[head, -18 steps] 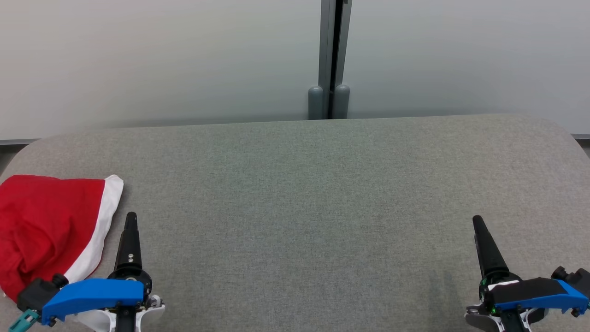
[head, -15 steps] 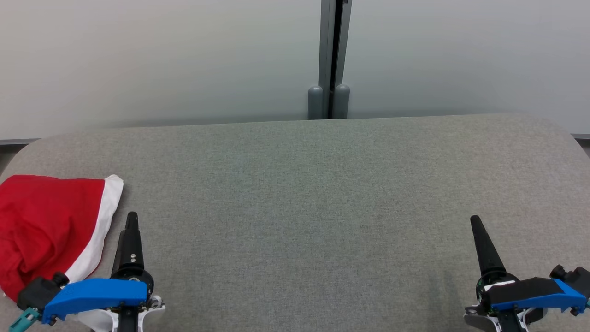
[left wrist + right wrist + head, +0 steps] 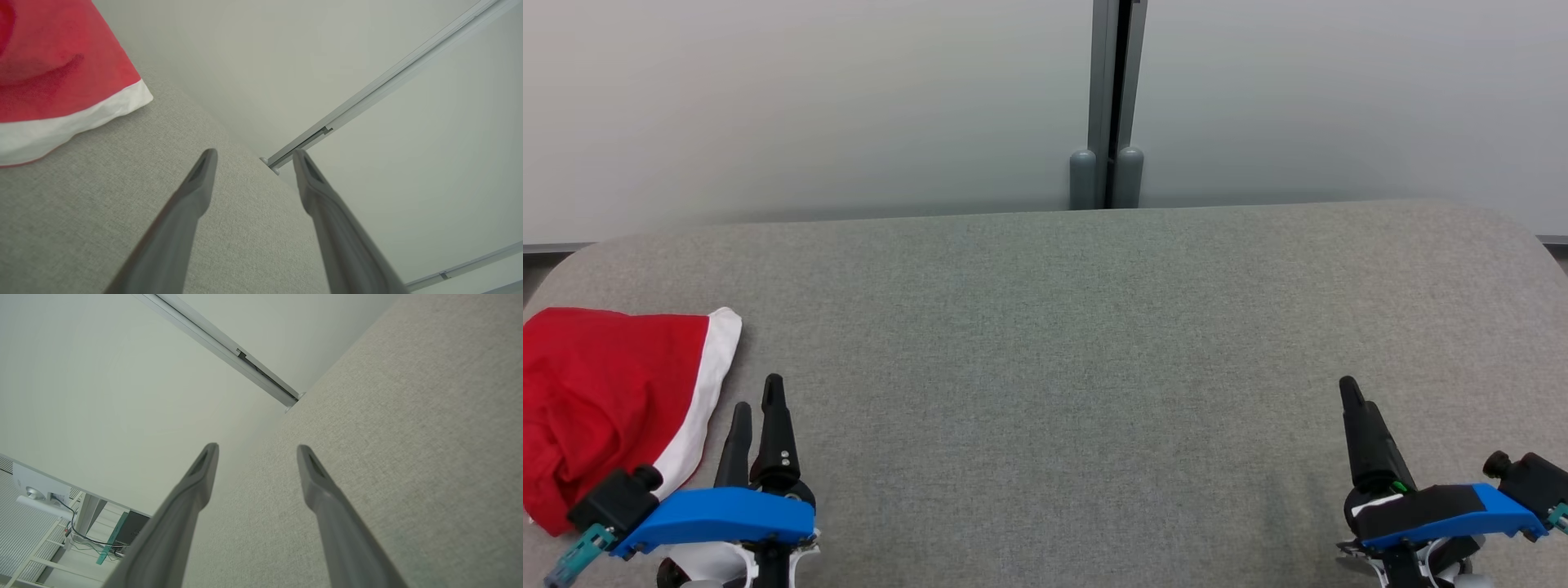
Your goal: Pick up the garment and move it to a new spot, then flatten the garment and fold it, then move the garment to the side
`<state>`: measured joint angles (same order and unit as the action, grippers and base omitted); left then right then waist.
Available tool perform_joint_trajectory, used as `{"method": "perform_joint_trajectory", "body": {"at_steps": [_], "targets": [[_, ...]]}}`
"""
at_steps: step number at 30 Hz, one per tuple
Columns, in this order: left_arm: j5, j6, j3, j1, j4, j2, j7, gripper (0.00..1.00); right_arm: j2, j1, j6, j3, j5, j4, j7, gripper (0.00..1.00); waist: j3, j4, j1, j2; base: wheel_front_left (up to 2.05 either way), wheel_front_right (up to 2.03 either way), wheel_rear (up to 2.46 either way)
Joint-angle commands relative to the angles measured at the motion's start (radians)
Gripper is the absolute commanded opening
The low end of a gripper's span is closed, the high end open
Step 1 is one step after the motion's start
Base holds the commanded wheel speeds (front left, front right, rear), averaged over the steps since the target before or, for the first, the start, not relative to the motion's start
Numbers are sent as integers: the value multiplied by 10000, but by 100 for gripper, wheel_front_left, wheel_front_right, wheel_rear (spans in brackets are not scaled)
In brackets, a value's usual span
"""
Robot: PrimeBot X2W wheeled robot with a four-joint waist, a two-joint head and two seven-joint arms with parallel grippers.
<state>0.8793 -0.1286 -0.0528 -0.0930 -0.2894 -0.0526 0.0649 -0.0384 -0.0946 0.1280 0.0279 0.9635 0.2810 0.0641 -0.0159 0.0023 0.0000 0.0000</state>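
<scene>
**Red garment (image 3: 605, 400) at far left, both grippers spread wide**

The garment, red with a white band along one edge, lies rumpled at the far left of the grey tabletop (image 3: 1045, 327). Just beside the white band hangs the left gripper (image 3: 756, 396), its fingers parted wide and holding nothing. A grey post (image 3: 1106, 98) stands against the pale wall behind the middle. At the lower right, the right gripper (image 3: 256, 450) spreads its fingers wide too, gripping nothing.
</scene>
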Motion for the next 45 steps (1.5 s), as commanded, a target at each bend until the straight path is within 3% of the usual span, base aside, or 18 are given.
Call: {"method": "perform_joint_trajectory", "body": {"at_steps": [1, 22, 45], "targets": [[-416, 13, 41, -356, 61, -56, 110, 100, -84, -256, 24, -38, -382, -36, 119, 100, -7, 6, 0, 0, 0, 0, 0], [-3321, 393, 197, -575, -628, -134, 740, 100, -109, -458, 26, -186, -3091, 371, 749, 100, -50, -1, 0, 0, 0, 0, 0], [-5674, 465, 491, -818, -1066, -307, 1311, 100, -131, -654, 31, -329, -5446, 745, 1323, 100, -143, -4, 0, 0, 0, 0, 0]]}}
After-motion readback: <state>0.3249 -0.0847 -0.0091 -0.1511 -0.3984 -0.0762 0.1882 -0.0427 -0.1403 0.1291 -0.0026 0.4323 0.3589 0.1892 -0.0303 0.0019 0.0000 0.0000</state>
